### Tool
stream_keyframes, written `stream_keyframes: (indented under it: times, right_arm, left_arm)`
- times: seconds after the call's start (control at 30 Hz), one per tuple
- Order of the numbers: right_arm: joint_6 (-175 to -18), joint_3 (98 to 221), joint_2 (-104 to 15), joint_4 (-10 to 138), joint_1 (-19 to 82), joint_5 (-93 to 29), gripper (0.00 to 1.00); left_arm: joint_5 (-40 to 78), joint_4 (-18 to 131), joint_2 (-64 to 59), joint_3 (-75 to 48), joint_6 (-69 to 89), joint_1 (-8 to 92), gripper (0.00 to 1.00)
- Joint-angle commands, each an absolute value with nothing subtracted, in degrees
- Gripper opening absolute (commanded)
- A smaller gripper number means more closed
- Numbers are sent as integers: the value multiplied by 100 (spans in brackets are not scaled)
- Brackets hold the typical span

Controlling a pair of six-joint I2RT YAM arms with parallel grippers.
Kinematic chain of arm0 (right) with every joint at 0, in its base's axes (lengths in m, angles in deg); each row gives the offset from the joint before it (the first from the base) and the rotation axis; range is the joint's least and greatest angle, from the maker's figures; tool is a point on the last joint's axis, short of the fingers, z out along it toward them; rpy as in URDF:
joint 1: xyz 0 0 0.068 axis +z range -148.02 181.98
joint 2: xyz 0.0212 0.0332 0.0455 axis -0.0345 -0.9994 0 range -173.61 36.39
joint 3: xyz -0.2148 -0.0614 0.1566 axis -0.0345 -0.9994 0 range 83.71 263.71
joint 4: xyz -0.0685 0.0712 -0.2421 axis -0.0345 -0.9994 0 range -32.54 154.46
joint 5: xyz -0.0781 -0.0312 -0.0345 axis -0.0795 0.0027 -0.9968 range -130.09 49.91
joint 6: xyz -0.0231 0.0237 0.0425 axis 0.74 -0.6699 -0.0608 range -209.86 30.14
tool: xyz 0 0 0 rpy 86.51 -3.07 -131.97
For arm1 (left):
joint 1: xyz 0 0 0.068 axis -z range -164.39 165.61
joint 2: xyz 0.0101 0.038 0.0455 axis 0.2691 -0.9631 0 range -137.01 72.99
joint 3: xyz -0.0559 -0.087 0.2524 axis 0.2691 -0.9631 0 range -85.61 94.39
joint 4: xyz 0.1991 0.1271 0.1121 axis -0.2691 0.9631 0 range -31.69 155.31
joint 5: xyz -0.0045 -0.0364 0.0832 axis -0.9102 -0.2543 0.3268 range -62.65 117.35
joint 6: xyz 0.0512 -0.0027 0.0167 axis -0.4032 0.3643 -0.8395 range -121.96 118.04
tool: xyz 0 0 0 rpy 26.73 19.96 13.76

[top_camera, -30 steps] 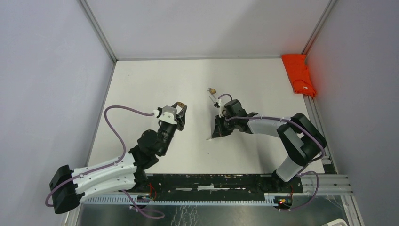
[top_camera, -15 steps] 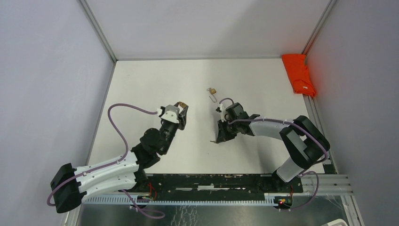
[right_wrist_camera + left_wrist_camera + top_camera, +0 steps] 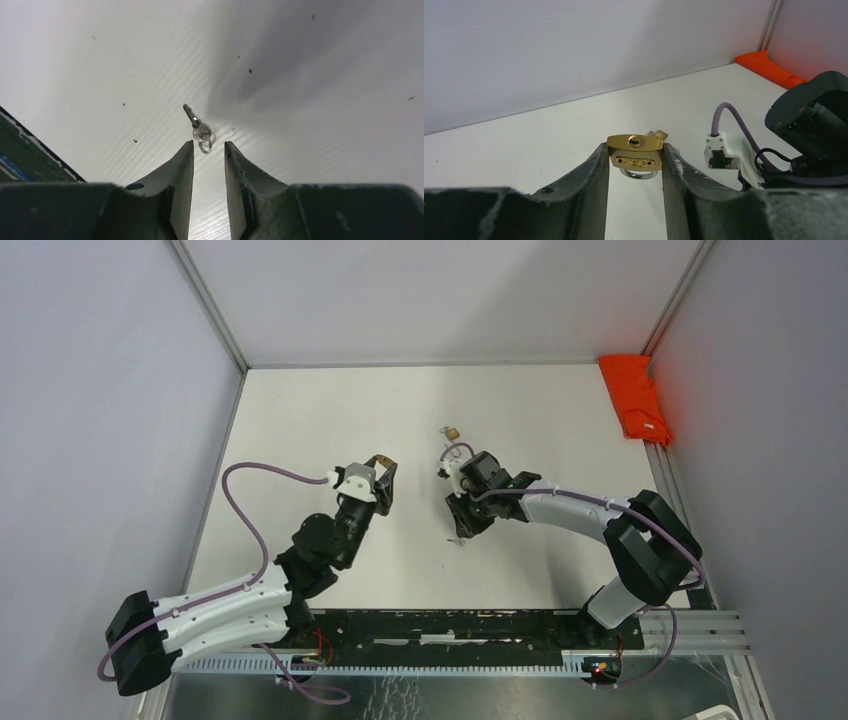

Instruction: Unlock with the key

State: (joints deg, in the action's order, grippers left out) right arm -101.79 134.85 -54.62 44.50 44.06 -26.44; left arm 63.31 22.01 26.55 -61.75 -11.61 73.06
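Left hand (image 3: 634,150) is clamped on the brass padlock (image 3: 636,156), gripping its two sides. The keyhole end faces the wrist camera and the shackle points away. Right hand (image 3: 208,150) has its fingers apart with nothing gripped, tips angled down at the worktop (image 3: 310,125). The key (image 3: 196,125), on a small ring, lies flat on the worktop just ahead of the right fingertips.

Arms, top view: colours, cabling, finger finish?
Left arm and right arm match: white link shells, black joints and bases. A purple cable loops along each to a white plug block at the wrist. Left gripper and right gripper have dark tapered fingers, scuffed, with a small hole near one root.
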Motion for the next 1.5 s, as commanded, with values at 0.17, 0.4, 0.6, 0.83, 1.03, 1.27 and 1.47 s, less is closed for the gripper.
stream_keyframes:
  times: [0.17, 0.4, 0.6, 0.83, 1.03, 1.27, 1.47]
  right_arm:
    - [-8813, 14506, -5908, 3228, 5199, -4189, 35]
    - [-8573, 14664, -6287, 3061, 5531, -4359, 35]
    - [-8463, 14724, -6425, 3119, 5598, -4440, 36]
    - [-8384, 14891, -6574, 3119, 5639, -4495, 37]
    - [-8333, 14942, -6535, 3068, 5708, -4389, 38]
    - [-8311, 14938, -6713, 3054, 5707, -4461, 37]
    - [-8275, 15036, -6827, 3103, 5709, -4437, 37]
  left_arm:
    - [6570, 1929, 3073, -6231, -943, 7264, 2]
    - [6649, 1988, 3224, -6302, -943, 7256, 2]
    - [6666, 1994, 3273, -6328, -961, 7254, 2]
    - [6669, 1997, 3267, -6342, -952, 7249, 2]
    - [6685, 2037, 3265, -6337, -952, 7242, 2]
    - [6706, 2094, 3263, -6328, -938, 7238, 2]
    - [6690, 2113, 3304, -6362, -891, 7239, 2]
